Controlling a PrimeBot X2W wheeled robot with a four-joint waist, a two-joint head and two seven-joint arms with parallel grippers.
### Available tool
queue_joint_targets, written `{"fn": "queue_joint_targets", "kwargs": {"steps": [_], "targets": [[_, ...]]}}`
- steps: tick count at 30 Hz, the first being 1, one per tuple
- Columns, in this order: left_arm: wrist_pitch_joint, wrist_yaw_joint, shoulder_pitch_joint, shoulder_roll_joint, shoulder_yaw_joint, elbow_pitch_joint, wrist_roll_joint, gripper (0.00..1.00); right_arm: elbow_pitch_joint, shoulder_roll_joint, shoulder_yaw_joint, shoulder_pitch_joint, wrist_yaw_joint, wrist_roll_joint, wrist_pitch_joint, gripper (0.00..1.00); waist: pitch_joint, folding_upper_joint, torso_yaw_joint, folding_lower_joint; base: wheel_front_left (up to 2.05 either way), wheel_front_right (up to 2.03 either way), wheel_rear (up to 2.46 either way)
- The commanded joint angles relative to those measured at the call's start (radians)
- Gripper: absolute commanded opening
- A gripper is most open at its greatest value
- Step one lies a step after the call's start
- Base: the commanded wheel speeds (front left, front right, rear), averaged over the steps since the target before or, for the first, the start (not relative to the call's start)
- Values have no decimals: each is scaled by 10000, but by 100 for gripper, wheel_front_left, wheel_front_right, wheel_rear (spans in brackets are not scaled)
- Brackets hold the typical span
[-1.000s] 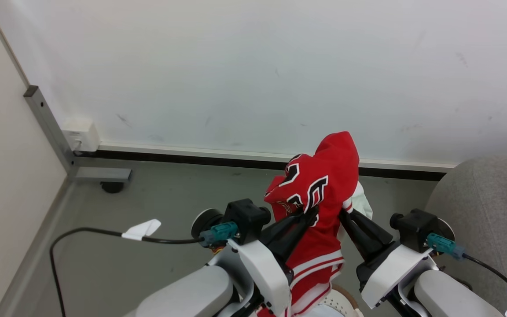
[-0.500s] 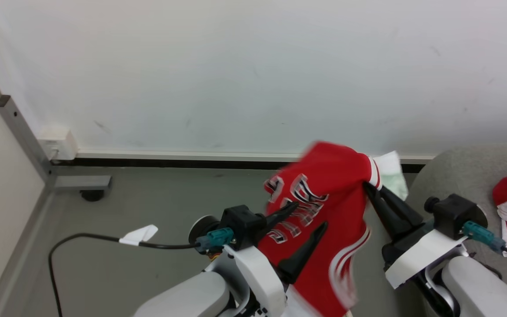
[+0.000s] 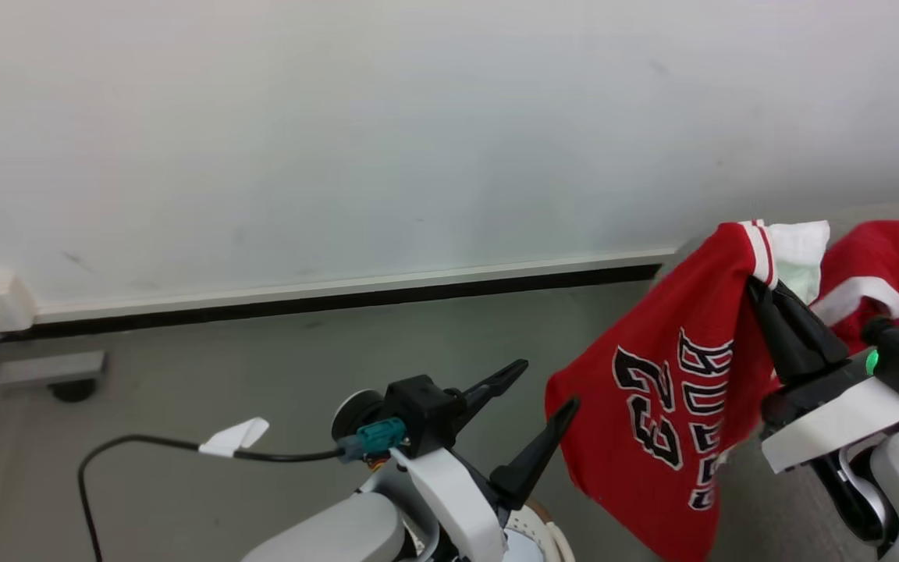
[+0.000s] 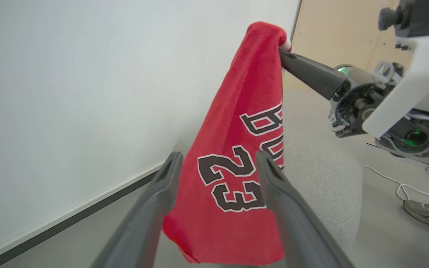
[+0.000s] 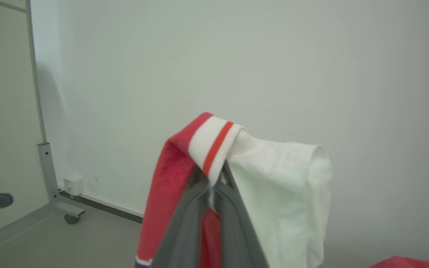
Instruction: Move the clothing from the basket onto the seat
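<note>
Red jersey [image 3: 676, 406] hangs in mid-air from our right gripper [image 3: 755, 282], clamped on its striped trim, left gripper [image 3: 548, 382] gaping empty beside it; mid-carry, we judge: next calls for a swing over the seat [image 4: 322, 186], then release.

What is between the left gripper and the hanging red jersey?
Nothing: in the head view the left gripper's lower fingertip overlaps the left edge of the red jersey.

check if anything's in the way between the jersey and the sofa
Nothing visible. The jersey hangs from the right gripper beside the sofa, with open air between; another red garment lies on it.
</note>
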Motion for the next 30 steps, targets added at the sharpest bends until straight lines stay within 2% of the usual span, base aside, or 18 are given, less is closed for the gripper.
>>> {"fn": "queue_joint_targets", "kwargs": {"steps": [1, 5, 9, 17, 23, 30], "targets": [[-84, -13, 170, 44, 47, -28, 59, 100, -159, -74, -98, 158, -23, 65, -33, 0, 71, -1, -386, 0, 0, 0, 0], [-167, -31, 277, 88, 186, -80, 236, 100, -486, -341, -340, 401, -23, 35, -33, 0, 161, -1, -1026, 0, 0, 0, 0], [-217, -14, 356, 132, 279, -55, 471, 100, -932, -324, -547, 660, -24, 453, 7, 0, 262, -1, -1696, 0, 0, 0, 0], [-233, -78, 475, 63, 563, -64, 722, 100, -1512, -380, -796, 1108, -24, 449, 224, 0, 513, -1, -2782, 0, 0, 0, 0], [-239, -146, 633, -41, 846, -79, 961, 100, -1753, -358, -934, 1281, -23, 293, 362, 0, 616, -1, -3208, 0, 0, 0, 0], [-242, -335, 763, -158, 1101, 31, 1265, 100, -1889, -293, -1097, 1152, -24, 154, 541, 0, 689, -1, -3301, 0, 0, 0, 0]]}}
